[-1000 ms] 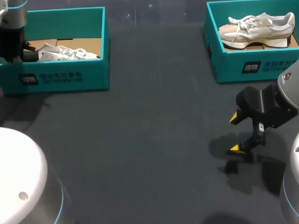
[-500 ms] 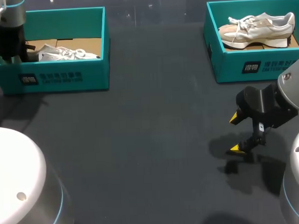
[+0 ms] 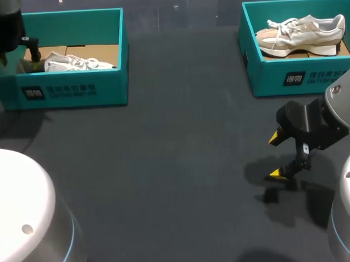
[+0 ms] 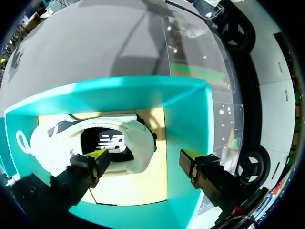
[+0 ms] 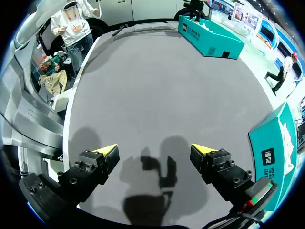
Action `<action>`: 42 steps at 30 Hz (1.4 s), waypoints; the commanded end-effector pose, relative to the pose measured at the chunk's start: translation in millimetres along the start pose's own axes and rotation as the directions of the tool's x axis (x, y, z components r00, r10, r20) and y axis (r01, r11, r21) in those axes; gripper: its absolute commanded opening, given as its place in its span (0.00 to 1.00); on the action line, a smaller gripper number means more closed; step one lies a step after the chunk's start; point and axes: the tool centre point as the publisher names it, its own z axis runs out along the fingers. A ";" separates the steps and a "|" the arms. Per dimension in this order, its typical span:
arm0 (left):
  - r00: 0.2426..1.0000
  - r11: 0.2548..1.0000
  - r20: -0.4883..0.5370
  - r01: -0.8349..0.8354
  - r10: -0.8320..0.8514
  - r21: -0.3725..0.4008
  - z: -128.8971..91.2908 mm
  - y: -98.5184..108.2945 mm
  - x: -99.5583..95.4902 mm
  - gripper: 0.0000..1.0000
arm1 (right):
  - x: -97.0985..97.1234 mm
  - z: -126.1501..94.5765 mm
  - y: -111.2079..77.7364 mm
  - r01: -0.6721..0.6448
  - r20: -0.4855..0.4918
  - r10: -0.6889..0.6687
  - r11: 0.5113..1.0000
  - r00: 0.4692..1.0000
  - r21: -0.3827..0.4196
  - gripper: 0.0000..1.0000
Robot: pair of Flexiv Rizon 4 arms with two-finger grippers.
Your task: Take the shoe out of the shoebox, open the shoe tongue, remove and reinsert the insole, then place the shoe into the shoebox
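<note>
Nearest the robot, and well apart from the left-hand teal cardboard shoebox [image 3: 76, 91] toward the right side, the right hand [image 3: 275, 156] hangs just above the dark grey bench [image 3: 176, 165]. Its yellow-tipped fingers are spread wide and hold nothing; only its own shadow lies beneath it.

The white lace-up shoe [image 3: 75, 62] stands upright on the box's brown floor, with its heel toward the box's left end. The left hand [image 4: 143, 157] is over that end with its fingers apart. In the left wrist view one tip sits above the shoe's dark heel opening and the other above the box's end wall, so nothing is gripped.

Level with this box and far off to its right stands a second teal shoebox [image 3: 276, 75], holding a white and beige shoe [image 3: 301, 34] that nothing touches.

The task looks to be at its very last step, placing the shoe into the box. The next move likely calls for lifting the open left fingers up and away from the shoe. The hand would then clear the rim empty, leaving the shoe in the box.

Compared with a second ago, the left arm has drawn up and back toward the box's far left corner. The shoe has not shifted, and the right arm is where it was.
</note>
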 end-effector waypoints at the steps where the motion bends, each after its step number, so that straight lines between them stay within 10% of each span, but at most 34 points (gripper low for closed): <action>1: 1.000 1.000 0.010 0.000 0.000 -0.014 -12.0 -4.8 -2.5 1.00 | 1.4 0.8 -0.1 0.000 0.003 0.000 1.000 1.000 0.002 1.00; 24: 0.996 0.999 0.089 0.004 0.000 -0.037 -130.7 -39.5 12.3 1.00 | 1.4 0.8 -0.1 0.000 0.003 0.000 1.000 1.000 0.002 1.00; 42: 0.993 0.997 0.091 -0.074 0.072 0.015 -149.1 -53.7 16.9 1.00 | 1.4 0.8 -0.1 0.000 0.003 0.000 1.000 1.000 0.002 1.00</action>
